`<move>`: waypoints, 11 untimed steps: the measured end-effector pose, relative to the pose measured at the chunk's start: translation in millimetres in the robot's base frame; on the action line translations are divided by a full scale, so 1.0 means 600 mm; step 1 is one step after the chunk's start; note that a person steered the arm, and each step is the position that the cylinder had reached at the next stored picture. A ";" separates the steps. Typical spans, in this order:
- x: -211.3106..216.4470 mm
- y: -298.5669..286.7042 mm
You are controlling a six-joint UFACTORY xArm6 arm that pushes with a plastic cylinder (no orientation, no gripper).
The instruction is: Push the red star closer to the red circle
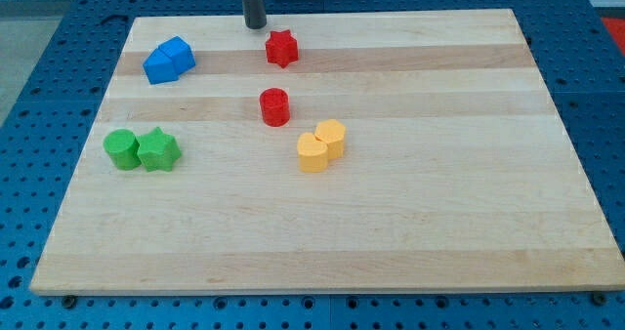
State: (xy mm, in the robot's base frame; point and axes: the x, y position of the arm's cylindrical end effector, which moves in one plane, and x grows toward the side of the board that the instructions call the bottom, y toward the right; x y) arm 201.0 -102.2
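Observation:
The red star lies near the view's top, a little left of centre. The red circle stands below it, with a gap about one block wide between them. My tip rests on the board at the view's top edge, just up and to the left of the red star, not touching it.
Two blue blocks sit together at the upper left. A green circle and a green star touch at the left. Two yellow blocks touch just below right of the red circle. The wooden board lies on a blue perforated table.

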 end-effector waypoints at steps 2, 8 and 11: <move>0.042 0.027; 0.094 -0.001; 0.102 0.068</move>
